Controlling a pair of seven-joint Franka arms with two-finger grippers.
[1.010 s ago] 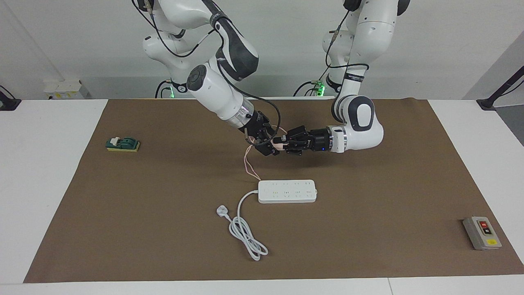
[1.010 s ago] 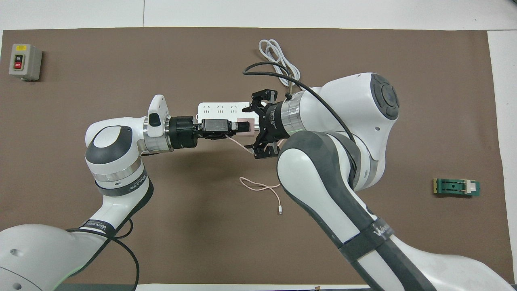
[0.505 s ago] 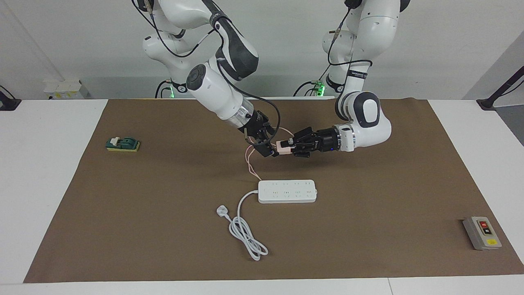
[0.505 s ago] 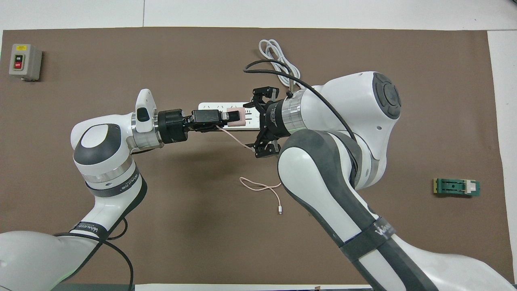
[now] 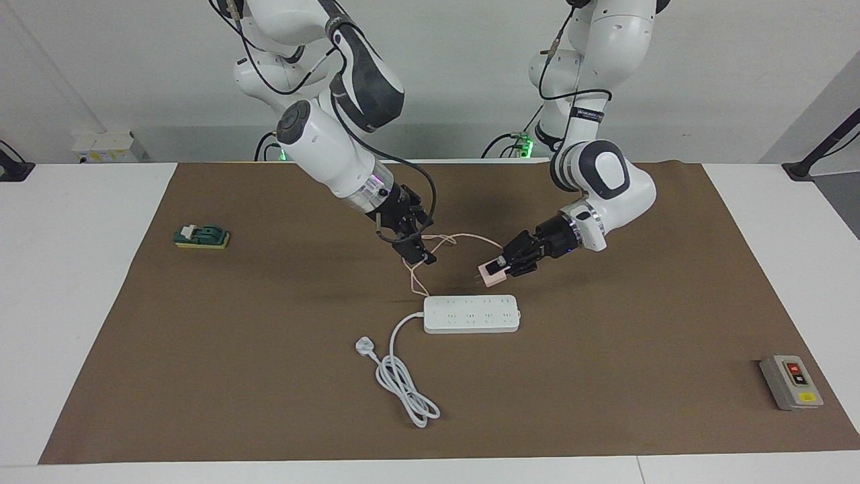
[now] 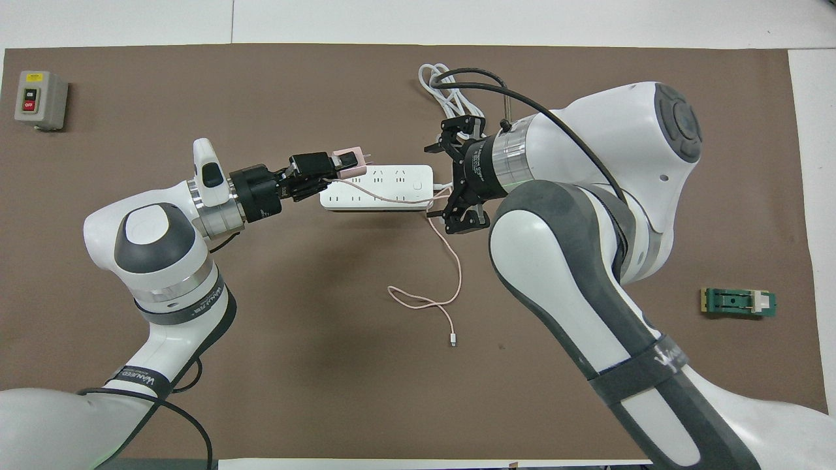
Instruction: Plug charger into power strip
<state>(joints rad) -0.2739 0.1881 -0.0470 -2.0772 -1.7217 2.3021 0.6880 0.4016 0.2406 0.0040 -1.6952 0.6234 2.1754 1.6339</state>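
The left gripper (image 5: 500, 267) is holding the charger (image 5: 490, 275) pinched in its jaws, up in the air just over the power strip (image 5: 471, 314), which is lying on the brown mat (image 5: 605, 376) on the table (image 5: 80, 302). The pink cable (image 6: 450, 274) is trailing down onto the mat. The right gripper (image 5: 415, 249) is hanging over the cable with its jaws spread wide, gripping nothing

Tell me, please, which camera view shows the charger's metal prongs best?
The overhead view: the charger, held in the left gripper, shows both prongs against the brown mat beside the power strip. The facing view shows the charger above the strip, its prongs barely discernible.
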